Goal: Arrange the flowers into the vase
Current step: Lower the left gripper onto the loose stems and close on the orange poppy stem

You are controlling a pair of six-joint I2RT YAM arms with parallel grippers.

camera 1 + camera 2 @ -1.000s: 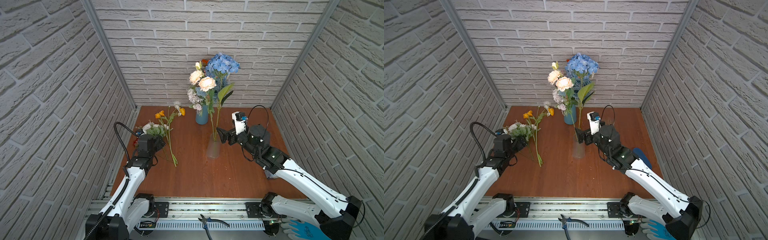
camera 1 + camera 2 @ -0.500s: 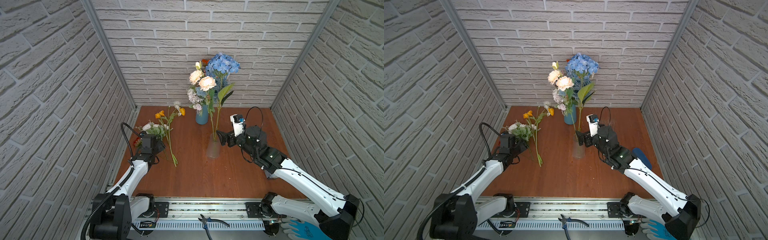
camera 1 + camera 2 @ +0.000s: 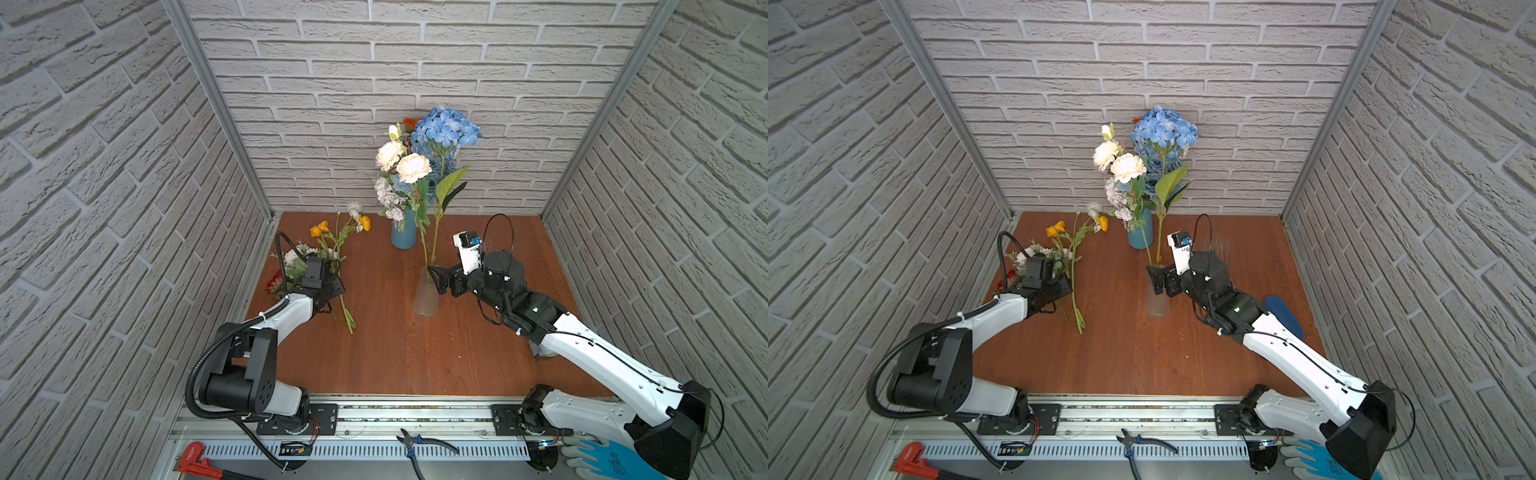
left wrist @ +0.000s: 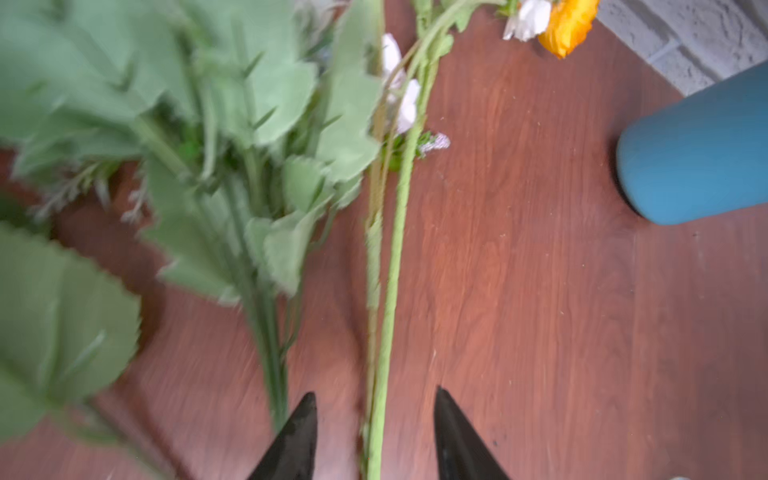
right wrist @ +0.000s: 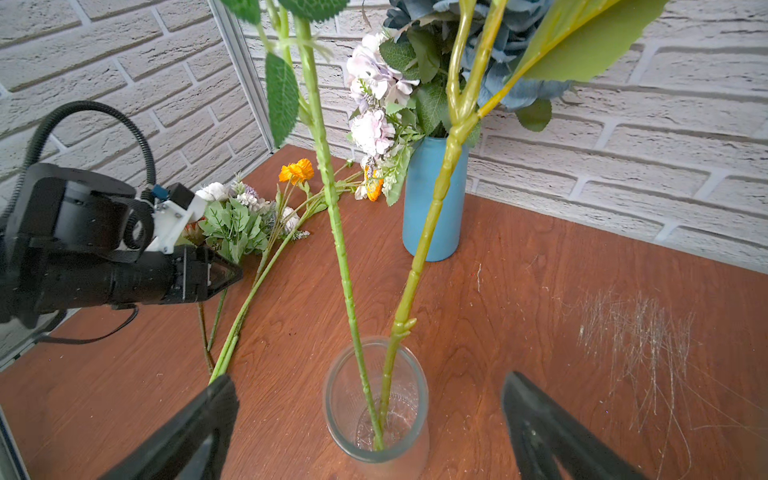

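A clear glass vase (image 3: 426,299) (image 3: 1157,301) (image 5: 376,399) stands mid-table with two tall stems in it, the blue hydrangea (image 3: 446,126) and peach blooms (image 3: 411,166). My right gripper (image 3: 436,278) (image 5: 370,380) hangs open and wide just above its rim, holding nothing. Loose flowers lie at the left: orange-yellow poppies (image 3: 320,228) (image 5: 296,171) and a leafy white bunch (image 3: 297,257). My left gripper (image 4: 374,395) (image 5: 232,272) is low over them, its jaws apart on either side of a light green poppy stem (image 4: 388,316), with a gap on each side.
A blue vase (image 3: 404,235) (image 4: 698,158) with lilac blooms stands at the back. A red flower (image 3: 275,284) lies by the left wall. Pliers (image 3: 419,442), a red wrench (image 3: 195,457) and a blue glove (image 3: 602,457) lie past the front rail. Brick walls enclose three sides.
My left arm has dropped down to the stems on the table and its jaws have narrowed around the poppy stem. The right gripper has shifted slightly towards the glass vase, still open.
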